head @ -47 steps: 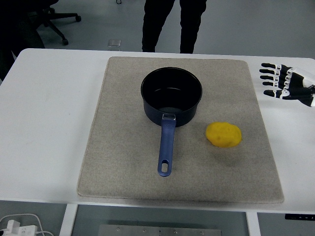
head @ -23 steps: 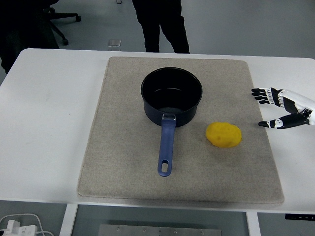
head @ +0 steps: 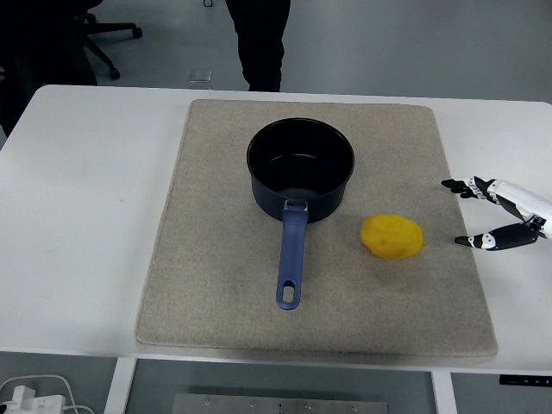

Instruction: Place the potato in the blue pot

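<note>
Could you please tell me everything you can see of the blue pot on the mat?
The blue pot is a round, dark blue saucepan with a dark, glossy inside that looks empty. It stands upright on the beige mat, toward the mat's far middle. Its long, lighter blue handle points toward the table's near edge and ends in a hanging hole. The potato lies apart from it, to its near right. Nothing but the mat touches it.

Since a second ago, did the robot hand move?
Yes. The right robot hand has come down along the mat's right edge toward the near side, level with the potato.
</note>
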`<action>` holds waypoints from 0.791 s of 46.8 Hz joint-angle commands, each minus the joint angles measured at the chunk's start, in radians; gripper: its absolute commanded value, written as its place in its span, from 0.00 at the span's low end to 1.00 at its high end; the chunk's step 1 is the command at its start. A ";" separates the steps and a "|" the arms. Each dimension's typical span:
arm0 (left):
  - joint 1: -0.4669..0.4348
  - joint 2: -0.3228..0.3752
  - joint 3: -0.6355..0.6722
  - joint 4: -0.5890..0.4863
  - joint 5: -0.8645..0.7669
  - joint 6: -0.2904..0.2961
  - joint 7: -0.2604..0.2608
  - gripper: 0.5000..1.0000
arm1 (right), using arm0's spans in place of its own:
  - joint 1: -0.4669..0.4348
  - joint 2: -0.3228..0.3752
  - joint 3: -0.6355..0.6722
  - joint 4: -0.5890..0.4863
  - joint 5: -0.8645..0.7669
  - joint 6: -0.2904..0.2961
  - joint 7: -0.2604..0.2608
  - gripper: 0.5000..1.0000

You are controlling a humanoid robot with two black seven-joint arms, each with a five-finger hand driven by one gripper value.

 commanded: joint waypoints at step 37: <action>-0.014 0.000 0.000 -0.015 0.002 0.000 0.000 0.99 | 0.073 -0.090 0.019 0.413 0.008 -0.067 -0.045 0.74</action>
